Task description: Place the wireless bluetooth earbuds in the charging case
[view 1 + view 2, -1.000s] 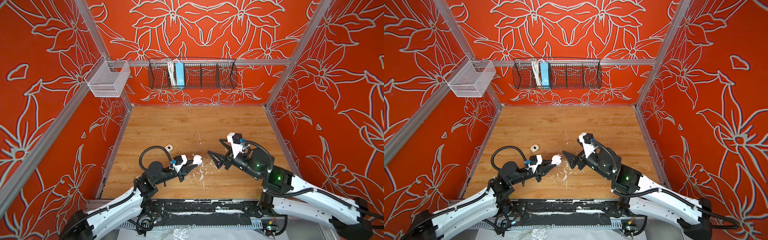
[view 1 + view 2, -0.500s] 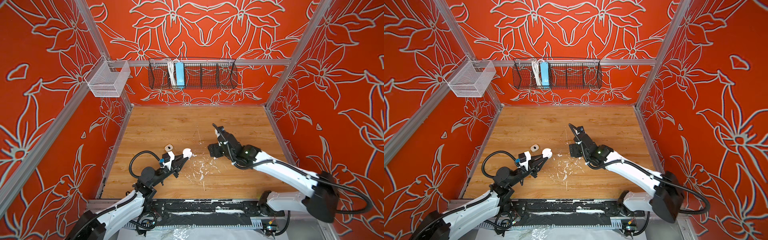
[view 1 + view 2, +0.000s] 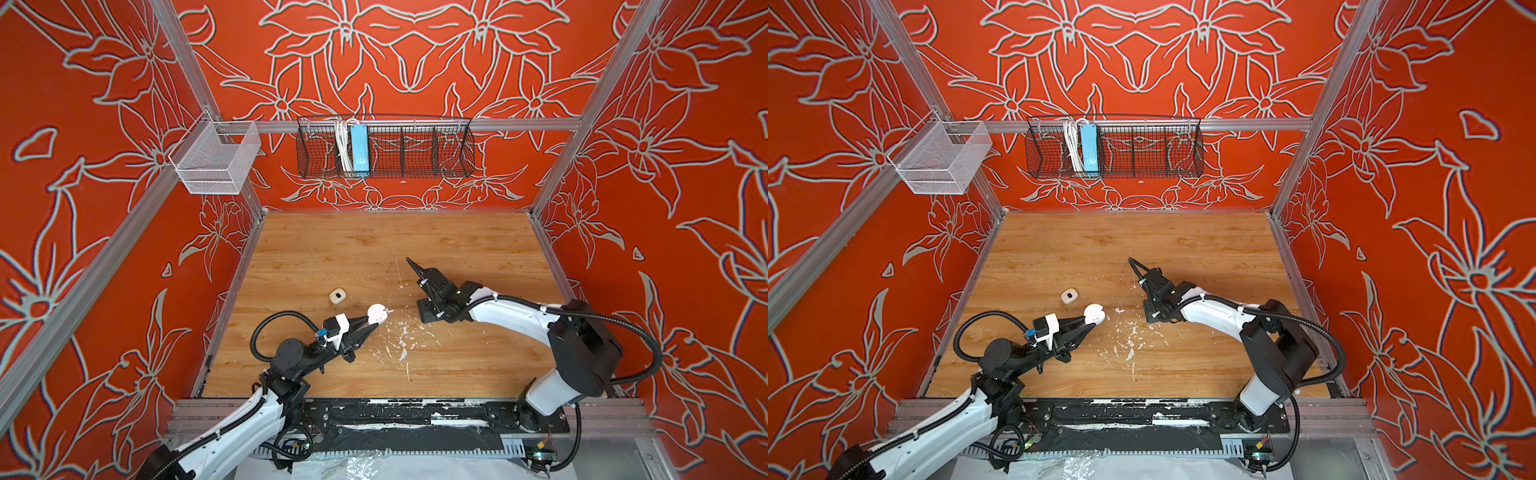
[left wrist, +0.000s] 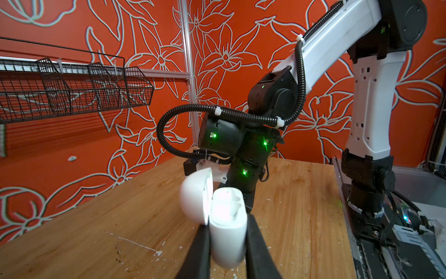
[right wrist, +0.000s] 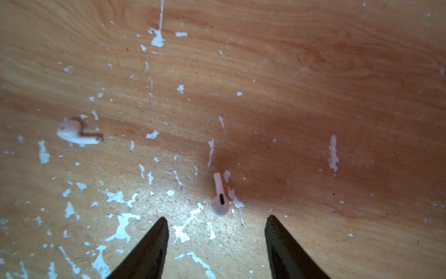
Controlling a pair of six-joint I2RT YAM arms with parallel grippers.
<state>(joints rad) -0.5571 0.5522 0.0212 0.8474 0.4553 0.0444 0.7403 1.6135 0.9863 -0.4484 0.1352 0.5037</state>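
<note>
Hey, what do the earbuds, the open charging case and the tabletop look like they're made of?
Earbuds: likely hard glossy white plastic; smooth, shiny shells.
Charging case: similar smooth white plastic, bright sheen on its body.
Tabletop: wood or wood-look laminate, visible grain, flecked with white chips; which, cannot tell.

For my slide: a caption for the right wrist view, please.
Open right claw near one earbud; a second earbud lies apart on the wooden table.
</note>
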